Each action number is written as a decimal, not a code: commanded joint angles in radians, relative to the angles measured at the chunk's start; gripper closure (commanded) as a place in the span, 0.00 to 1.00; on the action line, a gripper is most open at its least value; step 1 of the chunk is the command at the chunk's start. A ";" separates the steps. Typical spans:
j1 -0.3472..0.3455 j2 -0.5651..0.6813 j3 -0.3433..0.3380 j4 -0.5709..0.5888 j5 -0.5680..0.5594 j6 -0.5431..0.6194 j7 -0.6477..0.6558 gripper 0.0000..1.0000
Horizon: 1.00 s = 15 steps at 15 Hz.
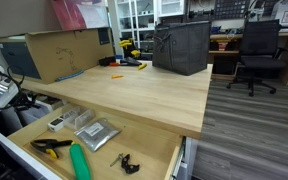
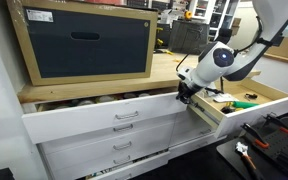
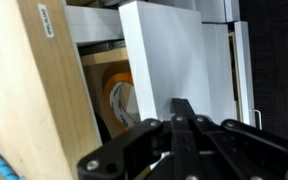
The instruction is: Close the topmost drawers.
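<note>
A wide, shallow drawer with a pale plywood inside point(image 1: 149, 140) stands pulled out at 6 o'clock in an exterior view, under the thick light-wood counter point(image 1: 134, 95). It holds a black-and-yellow clamp point(image 1: 49, 147) and a green tube point(image 1: 79, 162). In an exterior view facing the white fronts, the long white-fronted top drawer point(image 2: 104, 112) gapes slightly at 8 o'clock. The black fingers point(image 2: 187, 93) sit at the open side drawer's point(image 2: 206, 113) corner. In the wrist view the fingers point(image 3: 181, 112), at 6 o'clock, are pressed together and empty beside a flat white drawer front point(image 3: 169, 60).

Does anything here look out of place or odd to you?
Yes. One top drawer sticks far out, leaving tools exposed; the neighbouring drawer is only ajar. The robot's shut hand is at the corner between them.
</note>
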 commanded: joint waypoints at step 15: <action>-0.255 0.065 0.189 0.059 -0.285 -0.147 0.176 1.00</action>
